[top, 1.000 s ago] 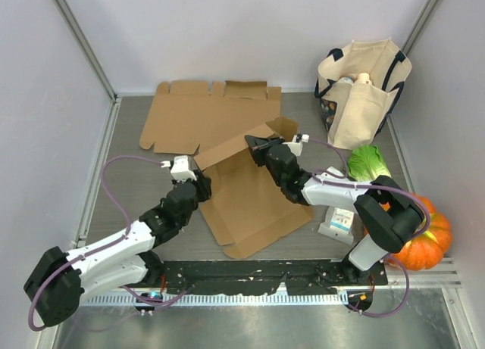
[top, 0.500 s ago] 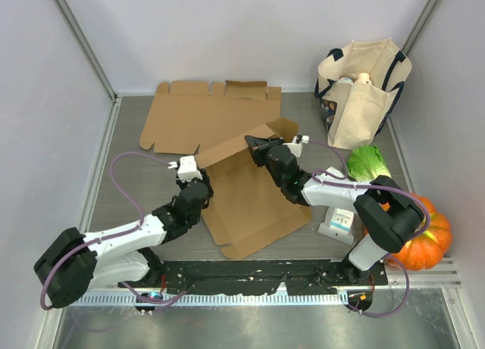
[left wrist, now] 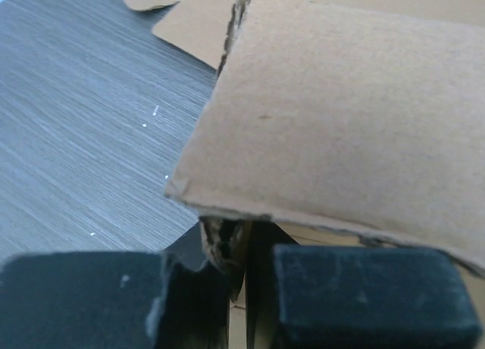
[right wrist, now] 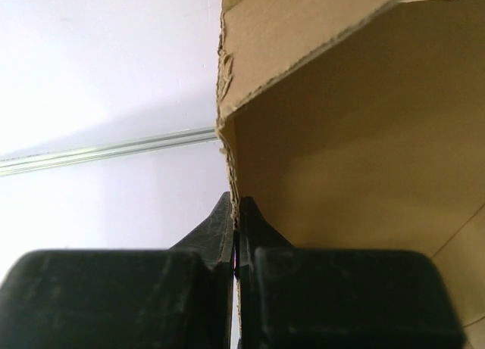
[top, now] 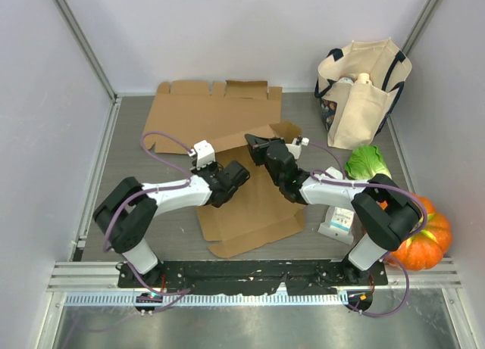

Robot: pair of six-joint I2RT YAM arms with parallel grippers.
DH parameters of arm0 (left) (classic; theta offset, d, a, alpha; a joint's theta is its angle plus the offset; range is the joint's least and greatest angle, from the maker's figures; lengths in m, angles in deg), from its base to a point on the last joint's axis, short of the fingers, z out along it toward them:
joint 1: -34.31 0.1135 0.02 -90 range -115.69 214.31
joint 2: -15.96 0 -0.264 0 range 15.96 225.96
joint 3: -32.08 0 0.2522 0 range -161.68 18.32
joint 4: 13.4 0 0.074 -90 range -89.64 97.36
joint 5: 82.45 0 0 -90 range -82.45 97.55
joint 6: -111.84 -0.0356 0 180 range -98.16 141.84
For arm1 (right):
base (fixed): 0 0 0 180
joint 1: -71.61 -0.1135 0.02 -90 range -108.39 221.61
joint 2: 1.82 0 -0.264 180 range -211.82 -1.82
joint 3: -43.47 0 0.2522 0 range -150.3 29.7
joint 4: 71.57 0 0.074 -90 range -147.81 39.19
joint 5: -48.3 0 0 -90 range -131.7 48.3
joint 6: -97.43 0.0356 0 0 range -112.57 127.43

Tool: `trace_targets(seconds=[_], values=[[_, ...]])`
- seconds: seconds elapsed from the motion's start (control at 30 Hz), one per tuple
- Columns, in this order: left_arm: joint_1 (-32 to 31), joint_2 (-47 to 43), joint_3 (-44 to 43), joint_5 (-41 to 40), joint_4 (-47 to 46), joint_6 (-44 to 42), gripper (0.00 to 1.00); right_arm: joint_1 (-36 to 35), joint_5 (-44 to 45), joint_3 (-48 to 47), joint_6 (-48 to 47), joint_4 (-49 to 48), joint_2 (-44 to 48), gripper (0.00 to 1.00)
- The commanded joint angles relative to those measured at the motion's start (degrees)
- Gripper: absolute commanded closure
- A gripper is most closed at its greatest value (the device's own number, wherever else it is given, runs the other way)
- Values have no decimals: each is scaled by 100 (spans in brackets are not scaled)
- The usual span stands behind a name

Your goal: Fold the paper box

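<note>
The paper box (top: 254, 207) is a brown cardboard blank lying partly unfolded at the table's centre, with its rear wall raised. My right gripper (top: 252, 143) is at the top of that wall, and in the right wrist view the gripper (right wrist: 236, 213) is shut on the wall's torn edge (right wrist: 227, 114). My left gripper (top: 236, 173) is at the left end of the raised wall. In the left wrist view the gripper (left wrist: 239, 250) has its jaws closed to a thin slit on a cardboard edge, beneath a lifted flap (left wrist: 341, 114).
A second flat cardboard sheet (top: 212, 110) lies at the back. A cream tote bag (top: 362, 91) stands at the back right. Nearer on the right are a lettuce (top: 367, 163), a small white carton (top: 339, 222) and an orange pumpkin (top: 426, 239).
My left arm has turned its gripper at the box's left edge, and its jaws have closed on the cardboard. The box has shifted slightly. The right gripper has kept its hold.
</note>
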Motion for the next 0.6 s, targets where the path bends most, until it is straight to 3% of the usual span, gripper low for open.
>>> trace_targets(seconds=[0.0, 0.1, 0.13, 0.17, 0.2, 0.23, 0.27, 0.33, 0.4, 0.57], values=[[-2, 474, -627, -916, 2532, 1885, 96, -128, -39, -70, 149, 492, 18, 99], [-46, 98, -163, -646, 1191, 947, 99, -128, -56, 9, 193, 397, 53, 99], [-46, -35, 256, -514, 656, 4, 99, -128, -64, -17, 201, 431, 53, 99], [-46, -175, 539, -338, -776, -571, 99, -136, -56, -35, 166, 457, 53, 99], [-55, -368, 811, -119, -1452, -1064, 98, -137, -47, -52, 149, 475, 71, 99], [-46, -675, 1319, 397, -2190, -1974, 91, -128, -30, -35, 114, 475, 88, 99], [-46, -834, 1498, 541, -2971, -2157, 86, -128, -12, -26, 113, 484, 106, 99], [-46, -1142, 1614, 499, -2832, -2194, 70, -128, 6, -8, 52, 501, 158, 99], [-46, -1240, 1527, 429, -2664, -2299, 65, -128, 41, 0, 8, 528, 194, 99], [-46, -1285, 1552, 236, -2610, -2379, 66, -137, -38, -26, 43, 493, 141, 99]])
